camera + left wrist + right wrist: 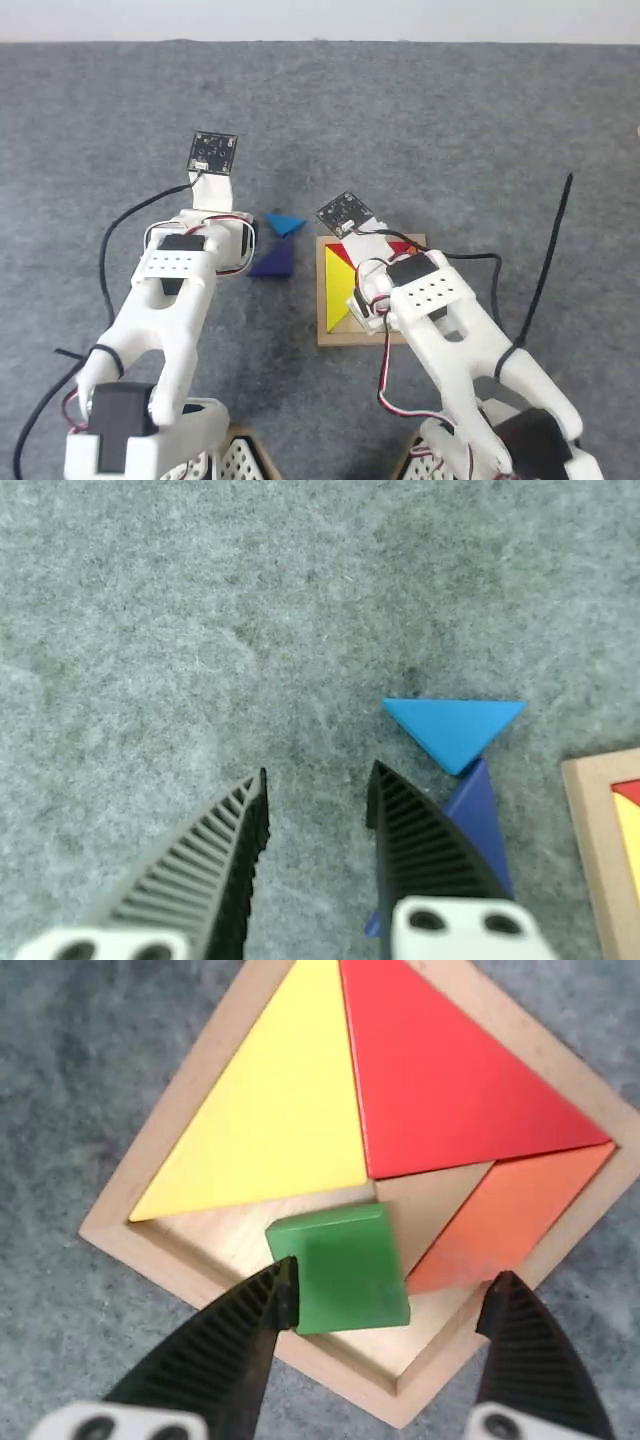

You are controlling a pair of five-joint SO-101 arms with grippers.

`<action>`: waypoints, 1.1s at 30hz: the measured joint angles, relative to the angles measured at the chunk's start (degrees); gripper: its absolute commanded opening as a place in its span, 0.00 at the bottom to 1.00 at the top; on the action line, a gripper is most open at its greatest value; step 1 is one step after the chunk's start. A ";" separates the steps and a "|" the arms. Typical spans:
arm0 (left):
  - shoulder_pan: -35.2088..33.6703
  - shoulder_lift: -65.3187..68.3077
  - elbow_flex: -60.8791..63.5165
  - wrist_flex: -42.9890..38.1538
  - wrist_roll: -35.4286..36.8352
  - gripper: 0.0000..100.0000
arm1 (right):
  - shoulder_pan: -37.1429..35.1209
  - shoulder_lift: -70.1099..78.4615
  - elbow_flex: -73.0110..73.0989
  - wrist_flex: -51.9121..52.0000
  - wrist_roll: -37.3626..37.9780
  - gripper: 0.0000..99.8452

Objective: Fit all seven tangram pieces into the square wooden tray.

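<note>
Grey felt (420, 120) bears blue triangle (455, 728) and indigo piece (478, 820) near wooden tray (592, 825).

We found no text, label, number or sign that we could read in any view.

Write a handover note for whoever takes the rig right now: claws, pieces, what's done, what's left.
Left claw: open, empty, over the mat beside the dark blue piece.
Right claw: open over the tray, with the green square between its fingers; one finger touches it, the other is apart.
Done: yellow triangle, red triangle and orange piece lie in the tray.
Left: the green square looks askew and probably not seated. The light blue triangle and the dark blue piece are on the mat outside the tray.
</note>
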 measured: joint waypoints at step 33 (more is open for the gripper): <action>0.00 0.00 0.00 0.00 0.00 0.16 | -1.41 5.89 -0.26 -1.85 0.09 0.30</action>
